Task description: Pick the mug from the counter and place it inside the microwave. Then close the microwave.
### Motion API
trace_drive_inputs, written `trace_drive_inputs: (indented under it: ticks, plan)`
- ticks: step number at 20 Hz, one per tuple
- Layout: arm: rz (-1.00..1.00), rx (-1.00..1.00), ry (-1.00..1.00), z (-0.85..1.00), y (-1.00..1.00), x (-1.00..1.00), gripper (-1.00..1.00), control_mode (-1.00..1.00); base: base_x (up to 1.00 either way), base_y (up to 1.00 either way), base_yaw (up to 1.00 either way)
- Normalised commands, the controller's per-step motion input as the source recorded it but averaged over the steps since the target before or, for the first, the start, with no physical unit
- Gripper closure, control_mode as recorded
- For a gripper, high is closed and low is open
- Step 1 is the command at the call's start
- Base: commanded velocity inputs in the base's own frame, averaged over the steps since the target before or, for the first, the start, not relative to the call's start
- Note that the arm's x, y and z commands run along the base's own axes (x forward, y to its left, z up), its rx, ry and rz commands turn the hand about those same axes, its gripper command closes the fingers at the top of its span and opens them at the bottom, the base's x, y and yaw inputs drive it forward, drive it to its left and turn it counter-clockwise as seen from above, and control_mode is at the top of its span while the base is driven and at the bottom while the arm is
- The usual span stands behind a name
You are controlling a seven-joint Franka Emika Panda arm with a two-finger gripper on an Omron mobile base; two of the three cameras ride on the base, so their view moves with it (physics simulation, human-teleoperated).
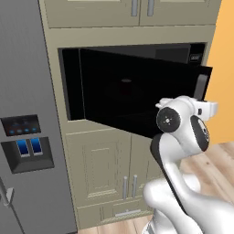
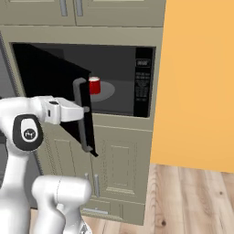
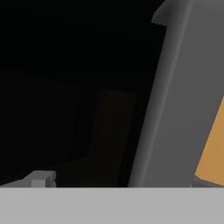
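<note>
The microwave [image 2: 114, 82] is a large black box built into a wall of beige cabinets, and its cavity stands open. Inside, on a round grey turntable [image 2: 106, 93], sits the mug [image 2: 94, 85]: a small red cylinder, upright, toward the left of the cavity as the right base view shows it. A dark button panel [image 2: 143, 87] runs down the right side of the cavity.

The microwave door [image 1: 137, 91] is a flat sheet of dark glossy glass, hinged on the left and swung out toward the robot, roughly halfway open. Along its free edge runs a grey vertical bar handle [image 2: 81, 114], smooth and matt, with rounded ends.

The gripper [image 2: 85, 109] is at the door's free edge, against the handle. Its fingers are hidden there; the jaws are spread wide and hold nothing. In the hand view the grey handle fills the right part as a slanted bar against the black glass.

Left of the microwave stands a grey fridge [image 1: 27, 137] with a dark dispenser panel [image 1: 27, 153] showing two blue pads. Beige panelled cabinet doors [image 2: 114, 169] with slim metal pulls lie below the microwave, over a pale wooden plank floor [image 2: 192, 196]. An orange wall [image 2: 201, 82] rises on the right.
</note>
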Motion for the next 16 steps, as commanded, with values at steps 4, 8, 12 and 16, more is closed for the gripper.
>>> trace_drive_inputs:
  ticks: [4, 8, 12, 16]
  plan:
    - [0.02, 0.00, 0.06, 0.00, -0.46, 0.44, -1.00, -1.00, 0.00, 0.00, 0.00]
    - [0.03, 0.00, 0.04, 0.00, -0.41, 0.42, -1.00, -1.00, 0.00, 0.00, 0.00]
    - [0.04, 0.00, 0.02, 0.00, -0.37, 0.51, -1.00, -1.00, 0.00, 0.00, 0.00]
    - [0.05, 0.00, 0.00, 0.00, -0.29, 0.46, -1.00, -1.00, 0.00, 0.00, 0.00]
